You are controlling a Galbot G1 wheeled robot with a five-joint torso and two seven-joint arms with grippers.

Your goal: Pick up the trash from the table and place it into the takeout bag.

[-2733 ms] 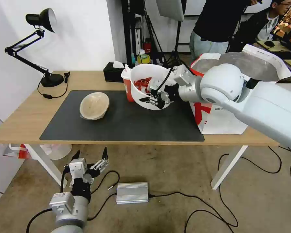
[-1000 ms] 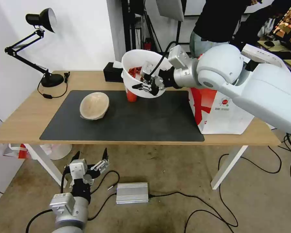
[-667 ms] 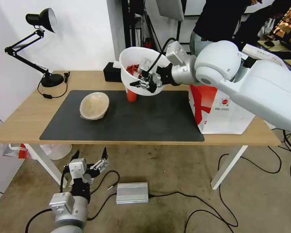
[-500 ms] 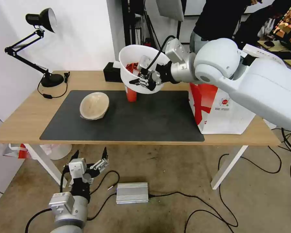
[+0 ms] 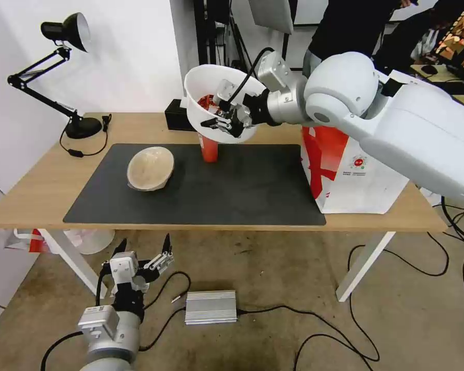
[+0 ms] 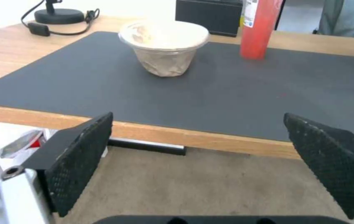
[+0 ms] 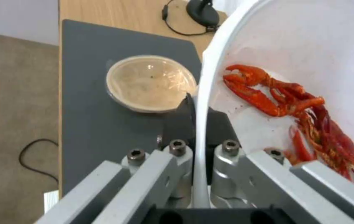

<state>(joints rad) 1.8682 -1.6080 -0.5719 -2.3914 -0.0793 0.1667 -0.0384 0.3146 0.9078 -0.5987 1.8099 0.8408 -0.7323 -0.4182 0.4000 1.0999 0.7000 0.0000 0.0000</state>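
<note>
One bowl of the trash is off the worktop: the right hand is clamped on the rim of the white plastic bowl, one finger inside and one outside, holding it tilted in the air above the red cup. Red crayfish shells lie against its inner wall. The beige bowl sits on the dark mat, well apart from the cup. The takeout bag stands at the mat's right edge. The left hand hangs low below the worktop's front edge, fingers spread wide and holding nothing.
</note>
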